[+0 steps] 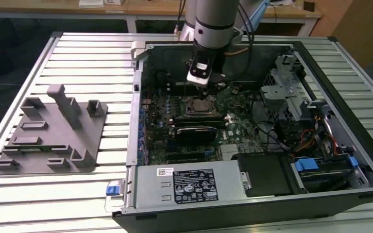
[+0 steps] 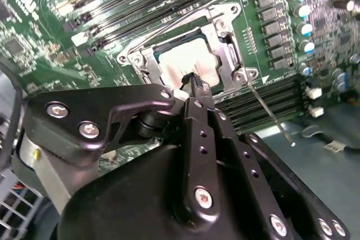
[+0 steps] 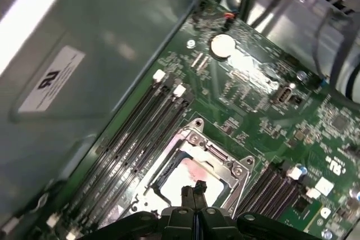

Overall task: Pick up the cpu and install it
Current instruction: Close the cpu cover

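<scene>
The cpu (image 1: 201, 105) lies flat inside the metal-framed socket (image 2: 226, 54) on the green motherboard, its pale shiny top (image 2: 188, 63) facing up. In the exterior view my gripper (image 1: 207, 92) hangs straight above it inside the open computer case. In both wrist views the two black fingers (image 2: 197, 91) are pressed together with nothing between them, and the gripper (image 3: 194, 186) tip sits just over the cpu's (image 3: 177, 177) top. Whether the tip touches the chip I cannot tell. The socket frame (image 3: 225, 164) stands open around the chip.
A thin socket lever (image 2: 270, 113) sticks out beside the socket. Memory slots (image 3: 140, 122) run along both sides of it. A grey plastic tray with upright posts (image 1: 50, 136) rests on the slatted table at the exterior view's left. The power supply (image 1: 186, 184) and drive bays (image 1: 322, 165) crowd the case.
</scene>
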`<action>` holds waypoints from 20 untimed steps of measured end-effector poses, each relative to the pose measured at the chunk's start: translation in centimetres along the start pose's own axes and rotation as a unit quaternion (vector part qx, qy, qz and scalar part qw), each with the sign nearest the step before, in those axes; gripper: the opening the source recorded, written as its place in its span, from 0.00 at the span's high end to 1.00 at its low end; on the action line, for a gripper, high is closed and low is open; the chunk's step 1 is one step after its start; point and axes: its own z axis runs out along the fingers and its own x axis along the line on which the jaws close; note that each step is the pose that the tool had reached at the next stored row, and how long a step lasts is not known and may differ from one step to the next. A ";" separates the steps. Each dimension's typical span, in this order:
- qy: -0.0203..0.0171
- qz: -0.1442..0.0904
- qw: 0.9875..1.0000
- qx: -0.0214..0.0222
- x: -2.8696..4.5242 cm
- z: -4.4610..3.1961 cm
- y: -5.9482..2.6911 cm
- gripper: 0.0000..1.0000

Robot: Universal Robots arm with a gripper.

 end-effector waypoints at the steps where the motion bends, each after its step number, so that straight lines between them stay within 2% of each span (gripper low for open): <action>1: 0.000 -0.009 1.000 0.000 0.00 0.00 0.00 0.89; 3: 0.000 -0.027 1.000 0.001 0.00 0.01 0.00 0.89; 6: 0.001 -0.055 0.999 0.001 0.00 0.03 0.00 0.89; 9: 0.001 -0.081 0.997 0.002 0.00 0.05 0.00 0.89; 11: 0.001 -0.100 0.995 0.002 0.00 0.06 0.00 0.89; 13: 0.002 -0.118 0.993 0.002 0.00 0.07 0.00 0.89; 16: 0.002 -0.145 0.989 0.003 0.00 0.10 0.00 0.89; 20: 0.003 -0.181 0.984 0.003 0.00 0.13 0.00 0.89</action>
